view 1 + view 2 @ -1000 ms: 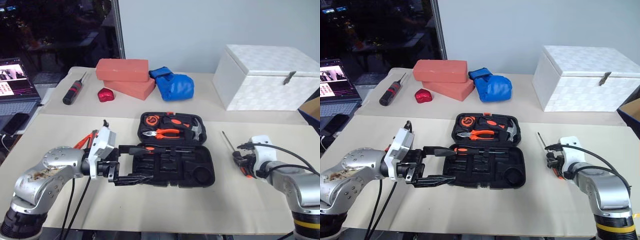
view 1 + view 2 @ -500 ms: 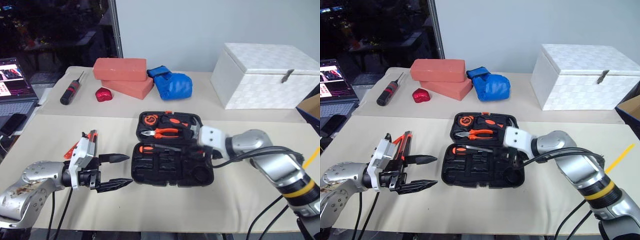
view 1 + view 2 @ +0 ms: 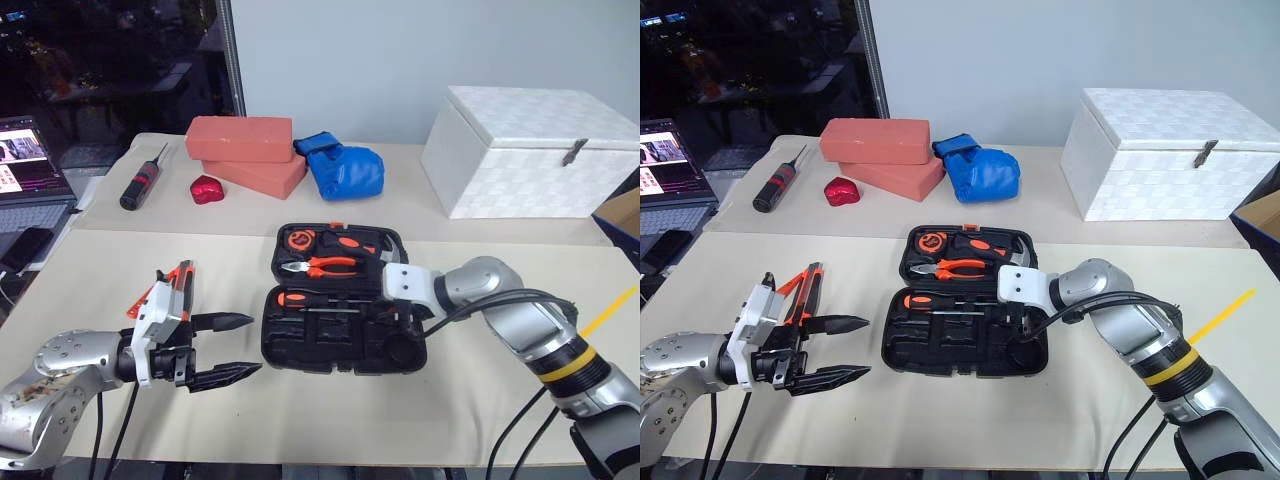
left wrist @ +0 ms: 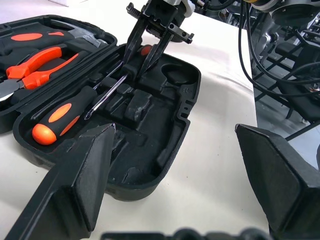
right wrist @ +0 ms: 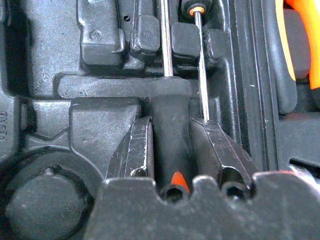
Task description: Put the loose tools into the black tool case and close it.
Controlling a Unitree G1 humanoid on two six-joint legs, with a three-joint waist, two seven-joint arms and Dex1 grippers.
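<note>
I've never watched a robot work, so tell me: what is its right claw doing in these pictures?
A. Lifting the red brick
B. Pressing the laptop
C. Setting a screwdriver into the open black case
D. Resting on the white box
C: the right gripper straddles a screwdriver handle lying in the black tool case.

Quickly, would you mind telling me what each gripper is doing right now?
Left gripper: open, empty.
Right gripper: fingers around a screwdriver in the tool case.

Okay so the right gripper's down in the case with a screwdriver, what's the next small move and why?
Probably open the right gripper a little wider and lift it straight out. Its fingers flank the screwdriver's handle, which already lies in a slot of the black tool case, so only the release seems left.
</note>
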